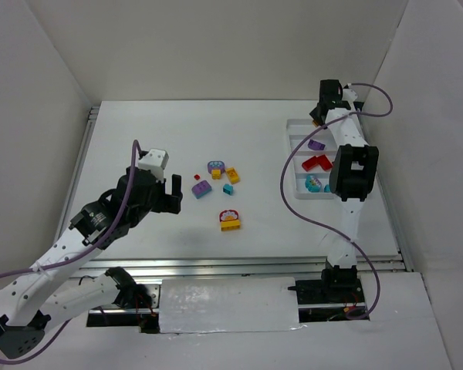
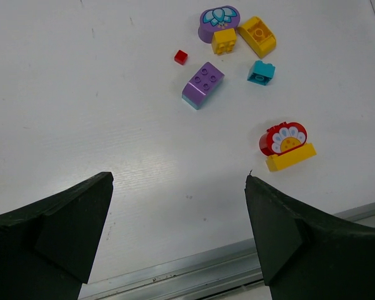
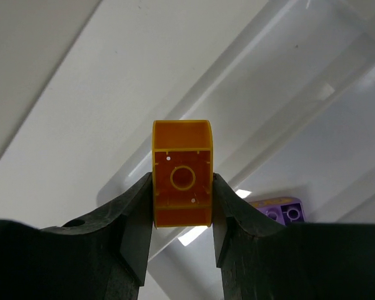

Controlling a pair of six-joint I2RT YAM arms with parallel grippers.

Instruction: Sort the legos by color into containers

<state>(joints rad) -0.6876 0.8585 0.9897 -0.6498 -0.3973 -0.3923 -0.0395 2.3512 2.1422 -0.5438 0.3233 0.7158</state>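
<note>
My right gripper hangs over the far end of the white tray of containers, shut on a yellow-orange lego whose hollow underside faces the wrist camera. Below it lie the tray's walls and a purple lego. The tray holds a purple lego, two red legos and two teal legos in separate compartments. My left gripper stands open above bare table, left of the loose legos: a purple brick, a teal one, a red-and-yellow piece.
Also loose mid-table are a round purple flower piece, two yellow bricks and a tiny red one. White walls close in the table on three sides. A metal rail runs along the near edge.
</note>
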